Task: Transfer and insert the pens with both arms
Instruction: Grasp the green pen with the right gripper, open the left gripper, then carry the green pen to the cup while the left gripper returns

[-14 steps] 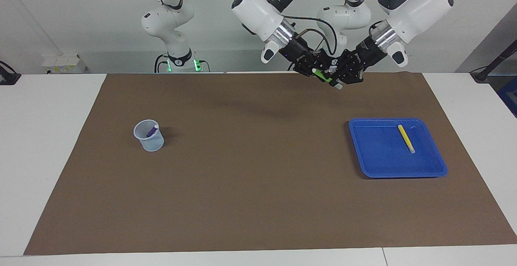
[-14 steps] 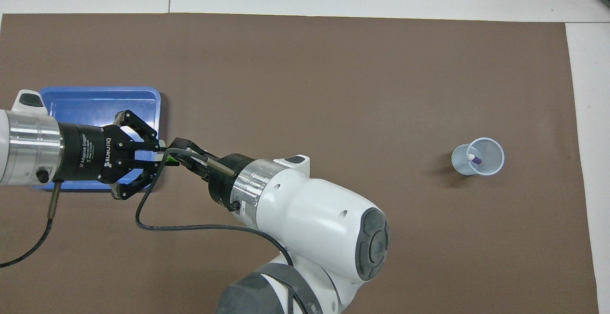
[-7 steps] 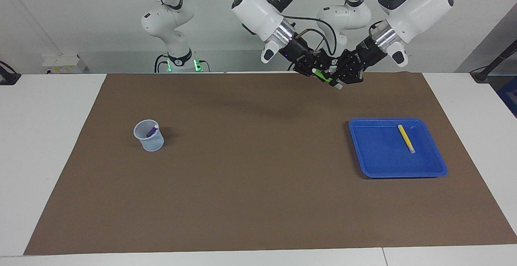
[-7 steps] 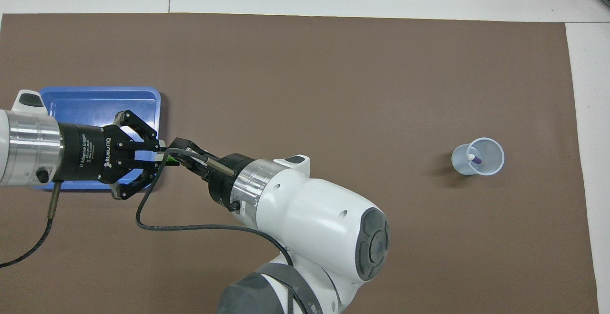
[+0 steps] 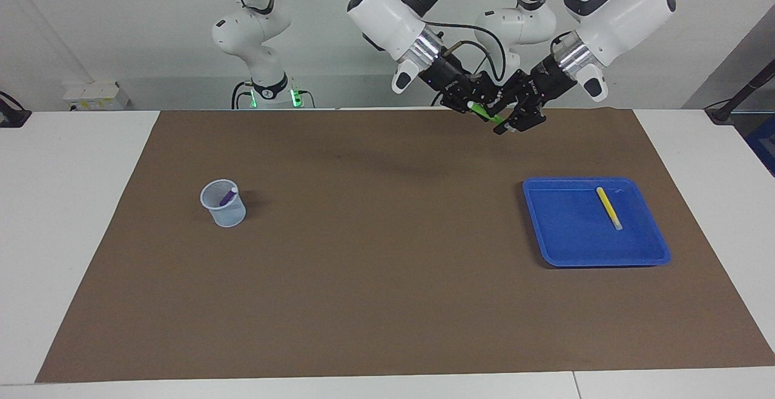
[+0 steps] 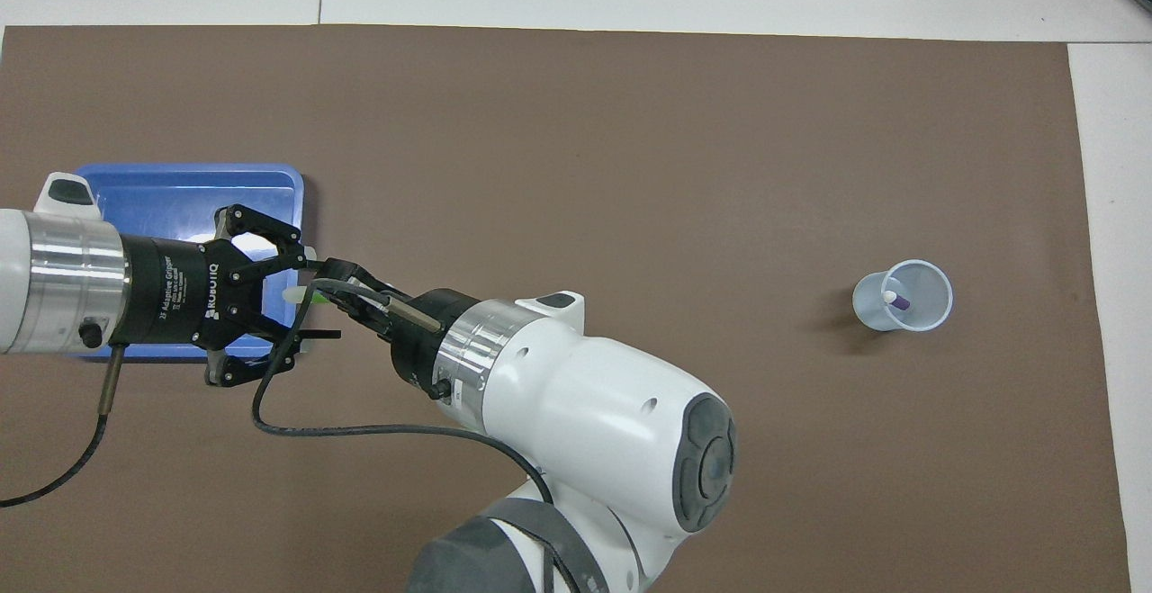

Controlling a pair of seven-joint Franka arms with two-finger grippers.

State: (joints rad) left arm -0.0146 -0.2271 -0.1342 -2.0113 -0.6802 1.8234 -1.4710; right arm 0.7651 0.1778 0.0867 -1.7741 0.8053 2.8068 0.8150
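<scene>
Above the brown mat [image 5: 387,302], at the robots' edge of it, the two grippers meet tip to tip in the air. The right gripper [image 5: 471,101] has its fingers closed on the green pen [image 5: 484,112], one of three pens counted. The left gripper [image 6: 301,298] has its fingers parted on either side of that pen's pale end, with a clear gap showing in the overhead view; it grips nothing. Below the left gripper, and farther from the robots, sits one blue tray [image 5: 566,247] with one yellow pen [image 5: 608,207] lying loose in it. Well apart from both grippers, toward the right arm's end of the table, stands one clear cup [image 5: 225,208] with one purple pen [image 5: 228,195] leaning inside it.
</scene>
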